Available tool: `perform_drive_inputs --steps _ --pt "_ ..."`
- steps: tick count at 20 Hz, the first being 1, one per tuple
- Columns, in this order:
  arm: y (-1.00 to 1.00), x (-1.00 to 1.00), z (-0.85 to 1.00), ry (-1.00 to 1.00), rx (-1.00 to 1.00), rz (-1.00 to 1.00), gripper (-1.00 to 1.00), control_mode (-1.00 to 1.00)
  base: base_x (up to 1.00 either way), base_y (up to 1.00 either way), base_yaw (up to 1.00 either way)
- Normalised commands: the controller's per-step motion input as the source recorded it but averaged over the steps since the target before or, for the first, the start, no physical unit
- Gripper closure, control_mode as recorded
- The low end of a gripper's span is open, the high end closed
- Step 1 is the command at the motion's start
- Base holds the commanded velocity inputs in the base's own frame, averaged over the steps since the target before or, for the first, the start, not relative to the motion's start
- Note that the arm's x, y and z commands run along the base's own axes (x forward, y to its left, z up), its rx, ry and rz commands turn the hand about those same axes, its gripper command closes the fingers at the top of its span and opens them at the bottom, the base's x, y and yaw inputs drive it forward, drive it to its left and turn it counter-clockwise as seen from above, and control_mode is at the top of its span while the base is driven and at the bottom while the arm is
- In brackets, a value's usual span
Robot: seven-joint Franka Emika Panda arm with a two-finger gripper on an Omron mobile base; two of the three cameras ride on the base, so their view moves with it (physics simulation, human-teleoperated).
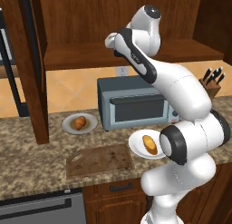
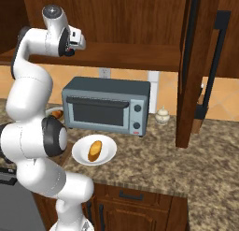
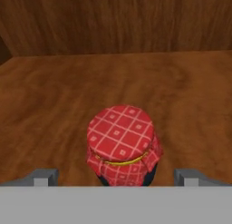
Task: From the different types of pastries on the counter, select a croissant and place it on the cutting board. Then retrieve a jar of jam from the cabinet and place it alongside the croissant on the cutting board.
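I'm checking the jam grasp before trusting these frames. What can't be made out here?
- Jar of jam: its base is cut off by the bottom band in the hand view.
- Gripper: just the tips of the fingers show there; contact with the jar can't be judged.
- Croissant: mostly behind the arm in the right base view.

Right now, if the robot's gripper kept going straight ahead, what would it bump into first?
Most likely the jar of jam. It sits on the cabinet shelf, right ahead of the open gripper, between the fingertips. How far off is unclear.
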Motion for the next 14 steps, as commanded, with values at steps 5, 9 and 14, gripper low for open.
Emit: perform_drive_inputs --steps 5,9,14 --pt "0.00 0.07 0.00 0.00 0.00 0.00 -1.00 -1.00 0.00 0.00 0.00" --pt "0.00 0.11 0.00 0.01 0.00 0.00 -1.00 -1.00 0.00 0.00 0.00" --pt "0.01 0.16 0.00 0.00 0.00 0.00 -1.00 -1.00 0.00 0.00 0.00"
